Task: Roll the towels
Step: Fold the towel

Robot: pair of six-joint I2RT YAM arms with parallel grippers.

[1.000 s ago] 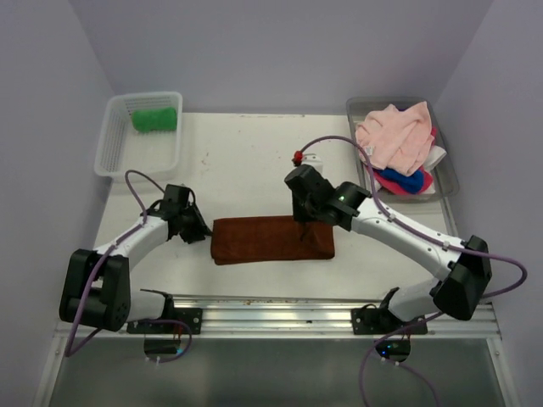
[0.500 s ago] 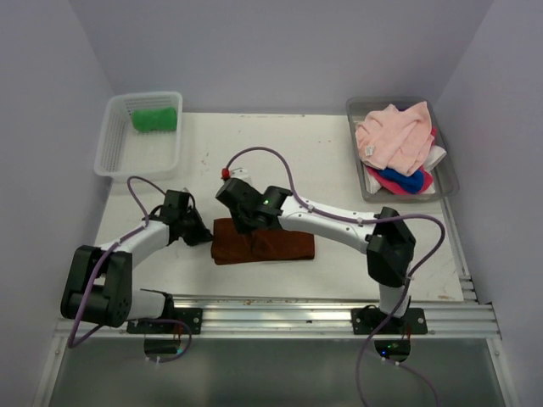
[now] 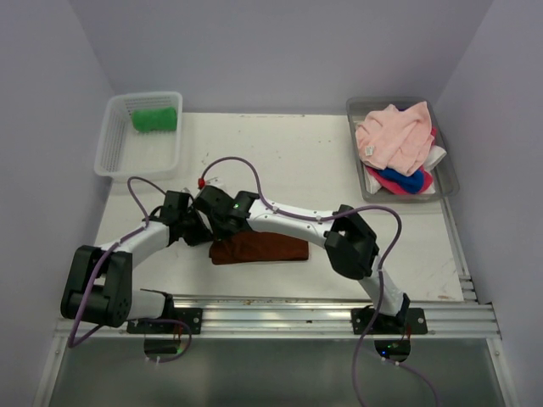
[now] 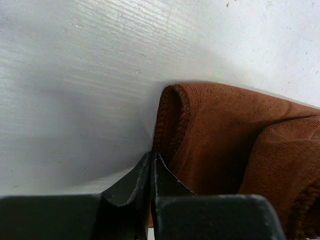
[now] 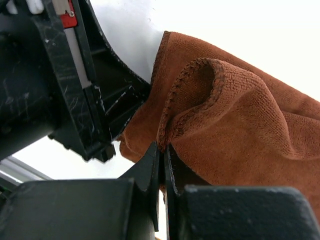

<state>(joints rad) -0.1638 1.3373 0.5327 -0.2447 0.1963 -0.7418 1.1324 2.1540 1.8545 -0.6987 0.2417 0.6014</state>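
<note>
A rust brown towel [image 3: 271, 248] lies folded over itself on the white table [image 3: 280, 161], near the front left. My left gripper [image 3: 201, 233] is shut on the towel's left edge [image 4: 172, 107], with its tips [image 4: 151, 159] low on the table. My right gripper [image 3: 224, 237] is reached far left and is shut [image 5: 162, 152] on a doubled-over hemmed edge of the same towel [image 5: 250, 125], right beside the left gripper's black body [image 5: 75, 100]. A bright green towel [image 3: 154, 119] lies rolled in the basket.
A white mesh basket [image 3: 119, 148] stands at the back left. A clear grey tray [image 3: 445, 182] at the back right holds a pale pink towel [image 3: 394, 136] over blue [image 3: 399, 180], magenta and white ones. The right arm [image 3: 348, 242] stretches across the table front.
My right gripper has swept left across the brown towel, carrying its right end over to the left end. The towel is shorter and doubled up. The left gripper has stayed in place.
</note>
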